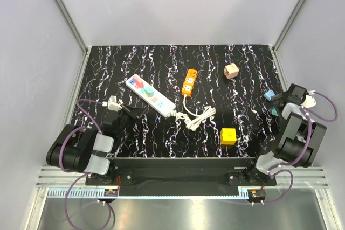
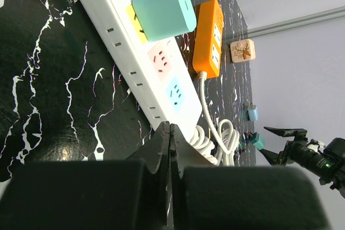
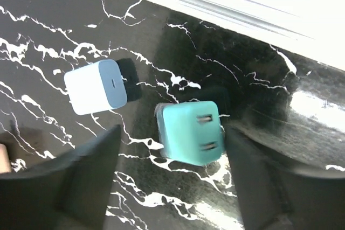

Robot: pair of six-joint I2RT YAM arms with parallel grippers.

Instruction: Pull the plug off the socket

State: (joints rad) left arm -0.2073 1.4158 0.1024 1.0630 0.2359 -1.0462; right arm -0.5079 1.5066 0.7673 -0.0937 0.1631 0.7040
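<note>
The socket [image 1: 151,96], a long white strip with coloured outlets, lies slanted on the black marbled table; its coiled cord [image 1: 197,117] trails to the right. A teal plug [image 2: 164,9] sits in one of its outlets. My left gripper [image 2: 170,133] is shut and empty, just short of the socket's [image 2: 141,63] near end. At the table's right edge my right gripper [image 3: 172,133] stands open over a second teal plug [image 3: 191,132], just let go and falling to the table with its prongs showing, untouched by either finger. A white and blue plug [image 3: 96,86] lies beside it.
A short orange power strip [image 1: 188,82] lies right of the socket. A yellow cube [image 1: 228,136] sits near the front right and a beige cube [image 1: 231,70] at the back right. Grey walls enclose the table on three sides.
</note>
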